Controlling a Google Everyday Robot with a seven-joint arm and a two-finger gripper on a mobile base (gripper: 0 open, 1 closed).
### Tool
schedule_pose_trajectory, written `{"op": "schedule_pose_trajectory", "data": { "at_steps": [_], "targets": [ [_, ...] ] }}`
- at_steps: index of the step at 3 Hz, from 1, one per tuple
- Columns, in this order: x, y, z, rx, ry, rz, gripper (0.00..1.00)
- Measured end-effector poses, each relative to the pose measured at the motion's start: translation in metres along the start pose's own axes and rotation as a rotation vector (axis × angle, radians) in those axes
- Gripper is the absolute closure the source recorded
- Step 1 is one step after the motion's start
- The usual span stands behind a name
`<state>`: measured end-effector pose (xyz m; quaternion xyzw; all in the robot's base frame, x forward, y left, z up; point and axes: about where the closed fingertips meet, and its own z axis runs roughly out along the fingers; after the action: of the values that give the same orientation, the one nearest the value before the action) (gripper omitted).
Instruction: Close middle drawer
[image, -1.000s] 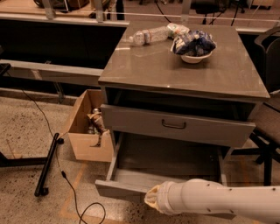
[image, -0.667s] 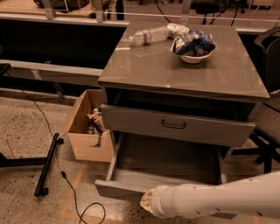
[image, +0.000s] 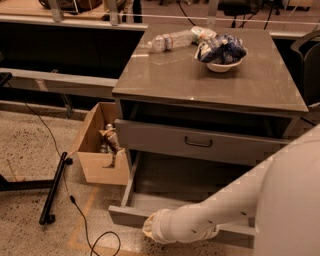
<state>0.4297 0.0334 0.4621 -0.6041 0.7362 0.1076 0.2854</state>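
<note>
The end effector (image: 151, 229) sits at the lower centre of the frame, at the tip of the white arm (image: 210, 215) that reaches in from the lower right. It is up against the front panel of the middle drawer (image: 126, 217); whether it is wide, narrow or holding anything cannot be told from this angle. The middle drawer is pulled far out of the cabinet toward the bottom of the frame, its grey interior open to view and its low front partly hidden behind the arm. Just above it, the taller-fronted top drawer (image: 165, 139) with its dark pull (image: 198, 142) stands slightly out from the cabinet body. On the counter (image: 200, 82) above, in the upper centre of the frame, are 3 things: a white bowl (image: 223, 65) heaped with blue packets, and to its left a white packet and a clear plastic bottle (image: 170, 41) lying on its side. Left of the cabinet, a cardboard box (image: 95, 165) stands open on the speckled floor (image: 30, 150), touching or just beside the cabinet's side. Further left, a black bar (image: 54, 187) lies on the floor with a thin cable (image: 80, 220) curling past it.
</note>
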Motion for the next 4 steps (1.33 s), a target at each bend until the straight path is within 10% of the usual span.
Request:
{"op": "schedule_pose_trajectory", "data": {
  "at_steps": [4],
  "targets": [
    [0.042, -0.064, 0.04, 0.185, 0.087, 0.037, 1.0]
  ]
}}
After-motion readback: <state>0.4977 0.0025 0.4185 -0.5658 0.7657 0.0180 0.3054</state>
